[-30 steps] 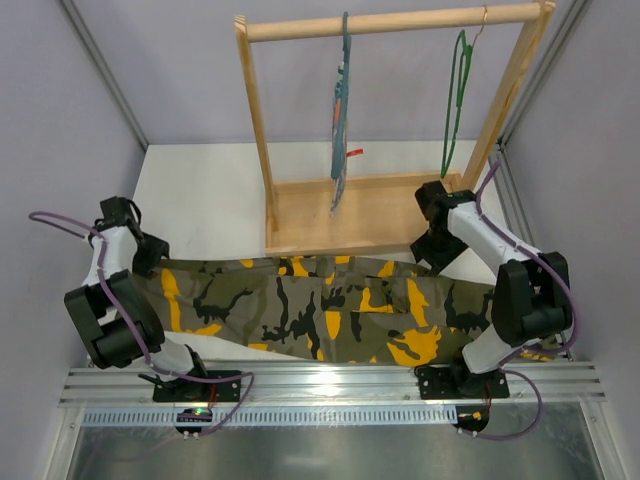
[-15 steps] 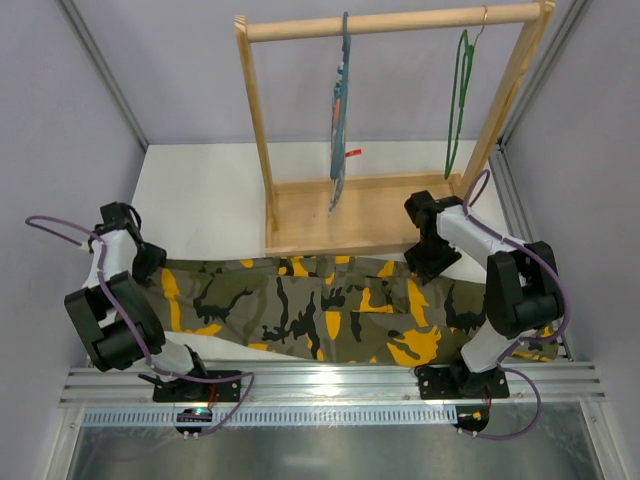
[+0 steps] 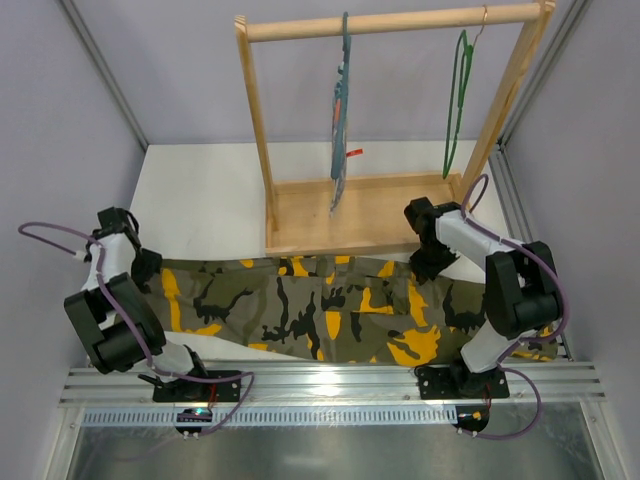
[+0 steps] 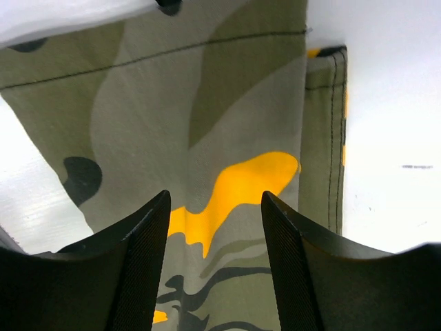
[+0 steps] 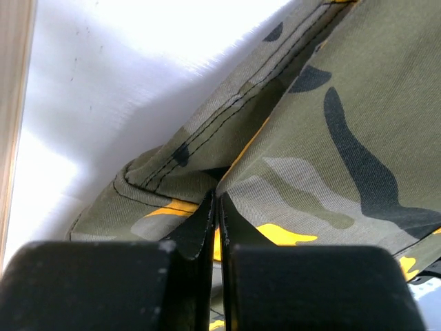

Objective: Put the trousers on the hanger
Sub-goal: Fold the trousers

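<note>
Trousers [image 3: 330, 310], one pair, lie flat; one green hanger [image 3: 455, 110] hangs on one rack [image 3: 400, 22].

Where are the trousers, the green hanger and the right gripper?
trousers [image 3: 320, 305], top view, middle of the spread cloth.
green hanger [image 3: 455, 100], top view, its wire side.
right gripper [image 5: 216, 201], right wrist view, fingertips shut on cloth.

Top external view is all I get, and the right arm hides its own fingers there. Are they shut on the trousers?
Observer: Yes. The right wrist view shows the right gripper shut on a raised fold of the trousers, by a stitched seam.
Operator: And the left one?
Observer: The left gripper is open, with flat fabric showing between its jaws and nothing pinched.
Operator: Is it near the cloth's edge?
Observer: Yes, a stitched edge of the trousers runs just beside it, with bare table beyond.
</note>
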Action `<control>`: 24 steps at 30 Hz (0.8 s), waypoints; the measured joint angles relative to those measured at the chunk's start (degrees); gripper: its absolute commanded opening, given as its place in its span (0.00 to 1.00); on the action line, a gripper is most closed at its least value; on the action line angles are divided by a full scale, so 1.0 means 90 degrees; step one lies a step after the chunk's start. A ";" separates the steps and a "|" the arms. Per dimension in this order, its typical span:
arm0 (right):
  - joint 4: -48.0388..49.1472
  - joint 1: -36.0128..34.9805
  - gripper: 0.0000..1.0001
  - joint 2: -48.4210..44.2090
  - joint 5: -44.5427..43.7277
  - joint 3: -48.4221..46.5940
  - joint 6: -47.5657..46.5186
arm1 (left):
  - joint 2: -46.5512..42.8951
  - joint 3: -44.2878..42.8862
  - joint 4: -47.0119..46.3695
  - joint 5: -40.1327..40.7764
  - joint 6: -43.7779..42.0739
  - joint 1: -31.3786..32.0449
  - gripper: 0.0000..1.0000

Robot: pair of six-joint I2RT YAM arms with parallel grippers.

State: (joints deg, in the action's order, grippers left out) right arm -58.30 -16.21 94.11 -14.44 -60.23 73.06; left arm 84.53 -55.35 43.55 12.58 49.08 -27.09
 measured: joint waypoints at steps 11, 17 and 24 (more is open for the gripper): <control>0.0129 -0.0022 0.04 -0.1115 -0.0231 0.0049 -0.0376 | 0.0891 -0.0631 0.0075 -0.0041 -0.0027 -0.0602 0.53; 0.0381 -0.0027 0.04 -0.1277 -0.0284 0.0202 -0.0607 | 0.1049 -0.0828 0.0075 -0.0272 -0.0029 -0.0600 0.54; 0.0597 -0.0027 0.04 -0.1290 -0.0255 0.0355 -0.0692 | 0.1064 -0.0840 0.0070 -0.0367 -0.0010 -0.0600 0.45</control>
State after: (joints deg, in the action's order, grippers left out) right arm -52.93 -16.45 82.50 -16.73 -57.04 66.83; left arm 94.11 -62.92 44.18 9.28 48.99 -32.49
